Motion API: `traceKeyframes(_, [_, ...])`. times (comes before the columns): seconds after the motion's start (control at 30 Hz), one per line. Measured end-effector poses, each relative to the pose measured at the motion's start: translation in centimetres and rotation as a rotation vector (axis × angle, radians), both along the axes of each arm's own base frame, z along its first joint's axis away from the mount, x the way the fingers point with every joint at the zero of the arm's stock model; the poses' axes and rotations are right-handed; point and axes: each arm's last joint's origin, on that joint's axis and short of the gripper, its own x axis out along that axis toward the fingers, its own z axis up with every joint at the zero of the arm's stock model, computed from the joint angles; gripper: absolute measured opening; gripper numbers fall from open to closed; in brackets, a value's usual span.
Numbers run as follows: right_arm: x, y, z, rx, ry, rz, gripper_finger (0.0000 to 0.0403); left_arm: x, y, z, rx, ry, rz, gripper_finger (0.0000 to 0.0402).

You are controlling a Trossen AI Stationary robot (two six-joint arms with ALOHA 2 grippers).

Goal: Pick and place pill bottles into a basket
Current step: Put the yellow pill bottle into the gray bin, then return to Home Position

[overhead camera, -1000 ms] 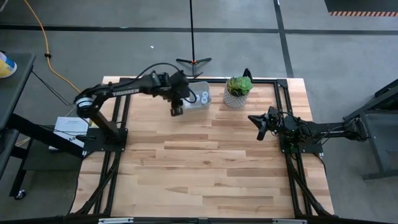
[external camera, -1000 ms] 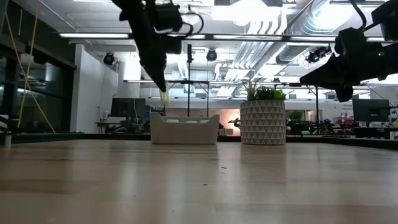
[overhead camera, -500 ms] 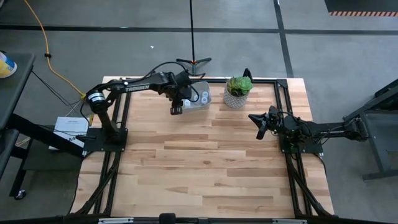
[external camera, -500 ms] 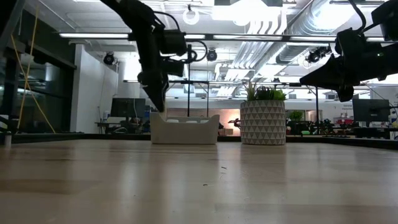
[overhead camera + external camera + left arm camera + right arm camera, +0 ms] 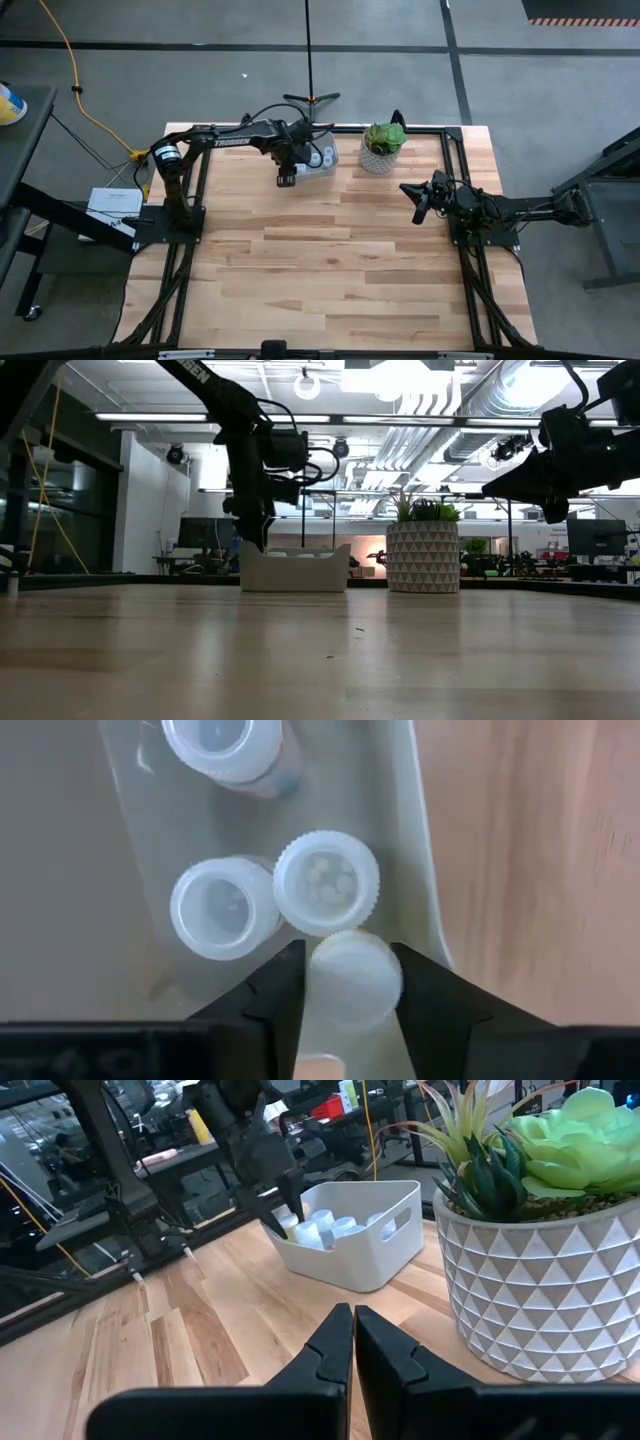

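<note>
My left gripper (image 5: 352, 1010) is starting to open around a white pill bottle (image 5: 352, 978) and reaches down into the pale basket (image 5: 420, 840) at the table's far middle. It also shows in the high view (image 5: 297, 166) and the low view (image 5: 255, 540). Three more white pill bottles (image 5: 222, 908) (image 5: 326, 882) (image 5: 222, 742) stand upright on the basket's floor. The bottle between my fingers sits next to one of them and close to the basket's wall. My right gripper (image 5: 353, 1325) is shut and empty, hovering over the table's right side (image 5: 418, 210). My left gripper has the pill bottle's side, just below its cap (image 5: 352, 960), between its two fingers (image 5: 275, 995). The fingers point down from above. The bottle is upright inside the basket; whether its base rests on the floor I cannot tell.
A green plant in a white patterned pot (image 5: 383, 148) stands just right of the basket (image 5: 318, 155). A thin black stand (image 5: 311, 98) is on the floor beyond the far edge. Open wooden tabletop (image 5: 330, 270) lies toward the near edge.
My left gripper has gone down with the pill bottle, from above the basket's rim into the basket, and is now starting to let it go. The bottle, hanging in clear view a second ago, is now behind the basket's wall in the low view.
</note>
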Motion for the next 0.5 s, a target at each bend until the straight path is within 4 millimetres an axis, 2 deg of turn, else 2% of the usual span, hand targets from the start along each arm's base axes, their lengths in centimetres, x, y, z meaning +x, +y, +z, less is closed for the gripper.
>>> traceKeyframes(0.2, [0.0,0.0,0.0,0.000,0.000,0.000,0.0007,0.0,0.0,0.1,0.002,0.004,-0.004,0.0234])
traceKeyframes(0.3, [0.0,0.0,0.0,0.000,0.000,0.000,0.0007,0.0,0.1,0.9,0.009,0.027,0.002,0.0259])
traceKeyframes(0.4, [0.0,0.0,0.0,-0.007,0.004,0.001,0.0007,0.4,0.3,2.9,0.015,0.018,0.010,0.0267])
traceKeyframes(0.5, [0.0,0.0,0.0,-0.010,0.005,0.002,0.0007,1.0,0.6,6.0,0.048,-0.053,0.025,0.0265])
